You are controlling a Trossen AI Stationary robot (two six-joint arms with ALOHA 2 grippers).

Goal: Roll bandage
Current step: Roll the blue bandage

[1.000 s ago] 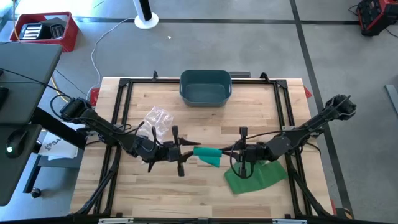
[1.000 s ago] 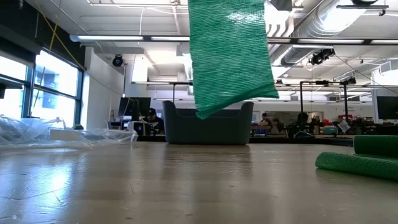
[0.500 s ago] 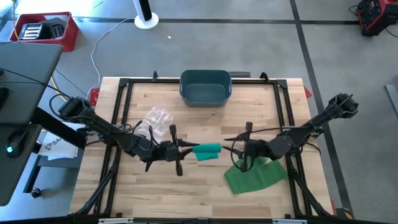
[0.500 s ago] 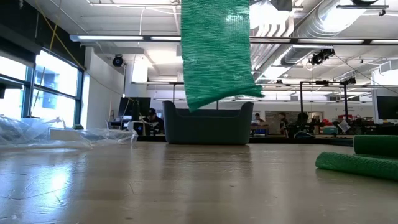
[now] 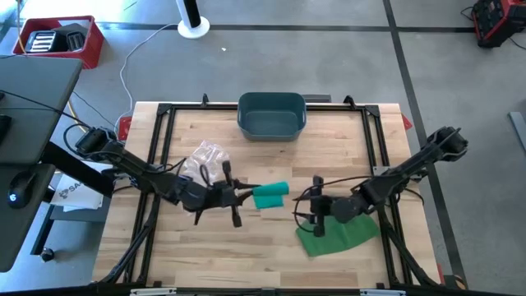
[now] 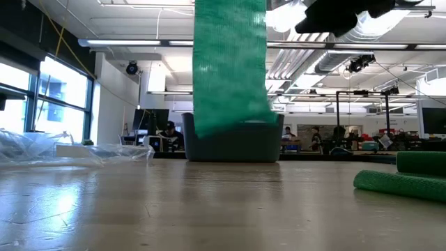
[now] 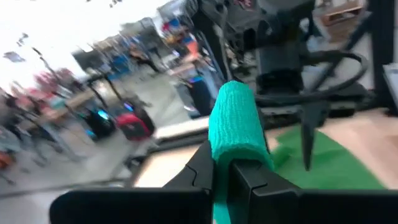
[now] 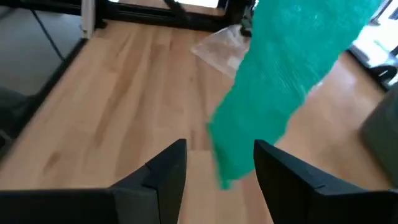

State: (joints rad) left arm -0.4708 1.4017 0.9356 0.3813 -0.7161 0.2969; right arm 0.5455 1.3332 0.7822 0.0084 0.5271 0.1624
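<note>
A green bandage [image 5: 270, 196] is in the air over the table's middle, with my left gripper [image 5: 246, 196] shut on it. In the low view it hangs as a broad strip [image 6: 230, 66] whose lower end is clear of the table. My right gripper [image 5: 306, 215] stands open just right of it and lower, tipped downward. In the right wrist view the bandage [image 8: 286, 81] hangs ahead of its parted fingers [image 8: 168, 168], untouched. A second green bandage piece [image 5: 337, 233] lies flat on the table under the right arm. My left gripper pinches the bandage [image 7: 222, 163] between its two fingers, which come level from the table's left. A rolled or folded part [image 7: 236, 121] sticks out past the fingertips toward the right arm. The rest hangs below, lifted clear of the table.
A dark blue bin [image 5: 272, 115] stands at the table's far edge. A crumpled clear plastic wrapper [image 5: 207, 159] lies at the far left, behind the left arm. Black frame rails [image 5: 160, 156] run along the table's sides. Bare wood shows along the near edge.
My right gripper has let go of the bandage, sunk toward the table and tipped its fingers down. The bandage, earlier spanning both grippers at a slant, now hangs from my left gripper alone. Its hanging strip has shifted toward the table's left and hangs straighter.
</note>
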